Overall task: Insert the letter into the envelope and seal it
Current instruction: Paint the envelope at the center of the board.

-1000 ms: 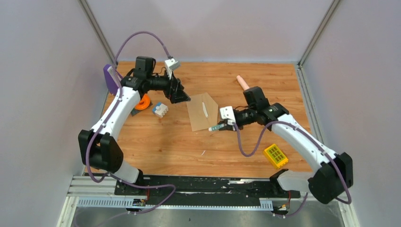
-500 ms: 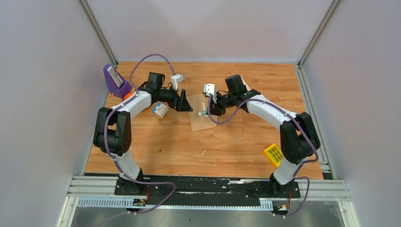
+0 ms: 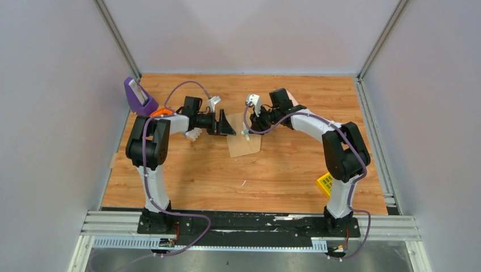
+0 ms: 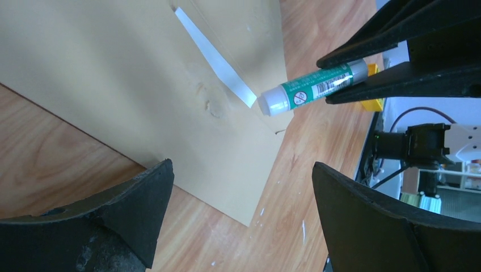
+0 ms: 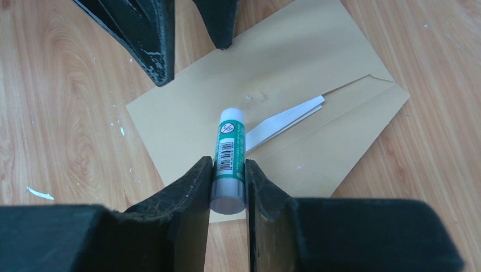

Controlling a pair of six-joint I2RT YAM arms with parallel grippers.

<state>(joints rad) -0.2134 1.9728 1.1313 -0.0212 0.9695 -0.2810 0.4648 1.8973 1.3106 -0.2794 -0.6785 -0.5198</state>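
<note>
Right tool [image 5: 228, 165] holding glue stick [image 5: 229, 141] over envelope [image 5: 283, 68]
Green label with barcode, text unreadable; its tip sits just beside the letter [image 5: 283, 122] poking from the flap. The left tool [image 4: 241, 170] gapes wide nearby.

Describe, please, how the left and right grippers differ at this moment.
The left gripper is open wide with nothing between its fingers; the right gripper is shut on a green glue stick. The left sits at the envelope's edge; the right points the stick's white tip at its middle. Both are over the tan envelope, facing each other.
</note>
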